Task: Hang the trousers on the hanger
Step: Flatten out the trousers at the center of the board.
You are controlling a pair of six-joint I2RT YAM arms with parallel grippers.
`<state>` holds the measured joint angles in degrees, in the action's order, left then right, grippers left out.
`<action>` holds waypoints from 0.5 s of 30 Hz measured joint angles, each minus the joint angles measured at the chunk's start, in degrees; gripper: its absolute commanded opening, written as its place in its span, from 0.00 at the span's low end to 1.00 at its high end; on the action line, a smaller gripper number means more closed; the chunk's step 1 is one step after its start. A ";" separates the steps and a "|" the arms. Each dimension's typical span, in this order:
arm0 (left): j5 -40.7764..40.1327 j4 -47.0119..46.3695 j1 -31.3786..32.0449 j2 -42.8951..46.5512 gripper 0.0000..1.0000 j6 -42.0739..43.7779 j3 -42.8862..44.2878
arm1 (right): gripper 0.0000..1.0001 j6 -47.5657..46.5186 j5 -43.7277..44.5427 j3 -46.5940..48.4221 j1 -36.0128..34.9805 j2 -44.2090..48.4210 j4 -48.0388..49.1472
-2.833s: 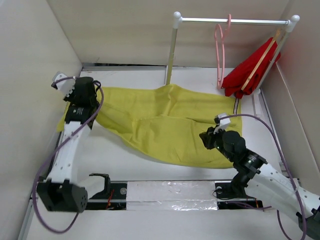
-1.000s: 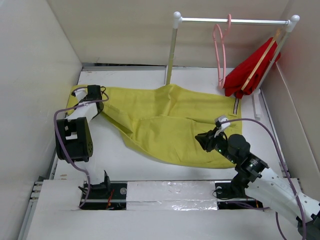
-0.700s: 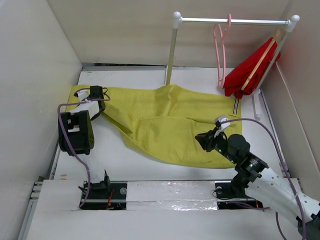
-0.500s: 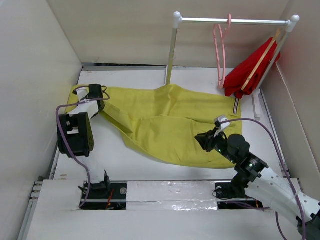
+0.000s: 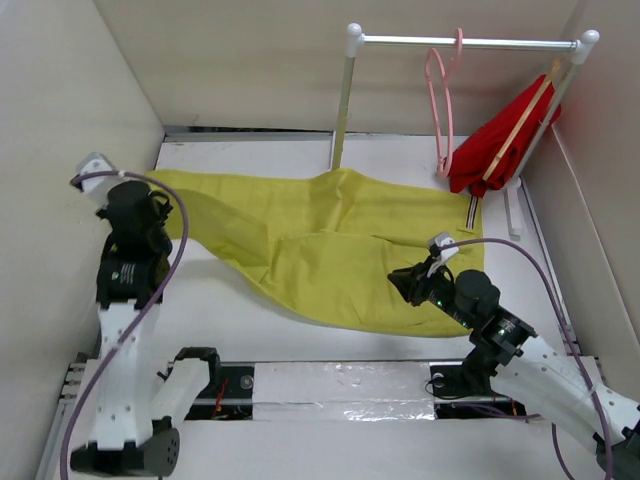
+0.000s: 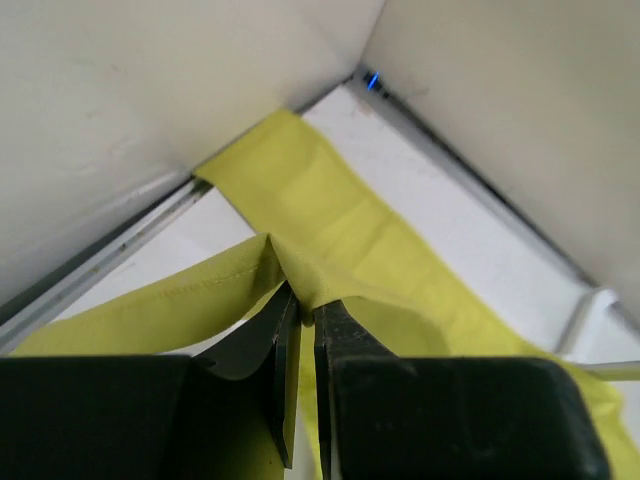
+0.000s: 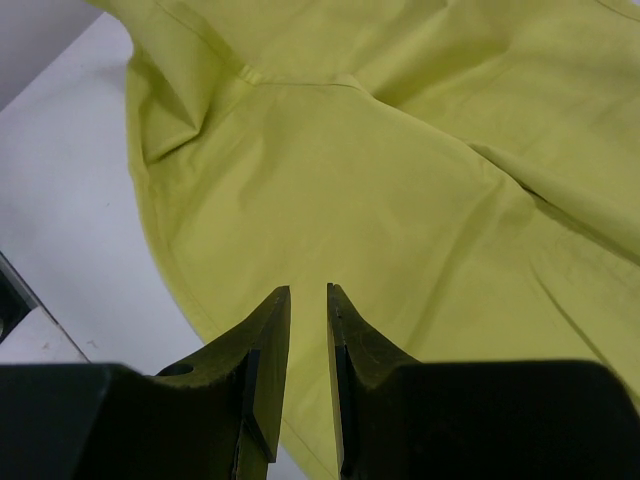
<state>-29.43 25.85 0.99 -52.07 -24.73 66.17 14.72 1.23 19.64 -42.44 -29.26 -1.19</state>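
The mustard-yellow trousers (image 5: 330, 240) lie spread flat on the white table, reaching from the far left to the right. My left gripper (image 5: 160, 205) is at their left end. In the left wrist view it (image 6: 305, 300) is shut on a raised fold of the yellow fabric (image 6: 330, 200). My right gripper (image 5: 397, 280) hovers over the trousers' near right part. In the right wrist view its jaws (image 7: 308, 292) stand a narrow gap apart with nothing between them, and fabric (image 7: 400, 150) lies below. The pink hanger (image 5: 438, 110) hangs from the rail at the back right.
A metal rail (image 5: 460, 42) on two posts stands at the back right. A red garment (image 5: 495, 145) on a tan wooden hanger hangs at its right end, next to the pink hanger. Walls close in the left, back and right sides.
The left arm has risen from a low folded pose and its gripper has moved left, drawing the trousers' left end with it. The right arm has barely moved.
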 measured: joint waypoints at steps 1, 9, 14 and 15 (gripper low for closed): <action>0.22 2.40 0.00 2.69 0.00 0.04 1.99 | 0.27 0.00 0.00 0.00 -0.02 0.13 0.02; -0.50 14.16 3.45 8.09 0.00 -1.14 11.76 | 0.27 -0.20 0.00 0.13 -0.02 -0.66 0.31; -2.03 15.82 3.52 2.56 0.00 -0.87 7.72 | 0.27 -0.33 0.02 0.22 -0.02 -2.10 0.35; -2.91 15.37 3.52 1.07 0.00 -0.68 6.56 | 0.27 -0.39 0.02 0.24 -0.02 -2.38 0.35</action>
<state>-32.34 41.21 4.51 -51.00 -25.41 72.73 14.33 1.26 19.88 -42.46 -31.64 -0.84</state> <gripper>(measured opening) 0.043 0.272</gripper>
